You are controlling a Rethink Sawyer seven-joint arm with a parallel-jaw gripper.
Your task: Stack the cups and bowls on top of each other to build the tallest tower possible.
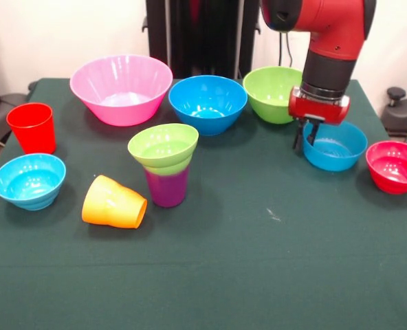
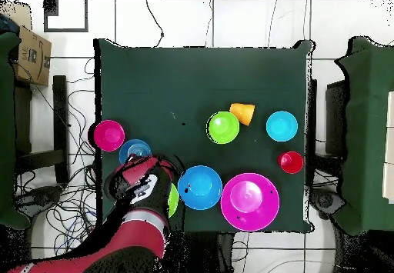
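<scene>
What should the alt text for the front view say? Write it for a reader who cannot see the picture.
A red robot arm lowers its gripper over the rim of a small blue bowl on a green table. A small green bowl sits on an upright purple cup; an orange cup lies tipped beside it, with more bowls and a red cup around.
</scene>
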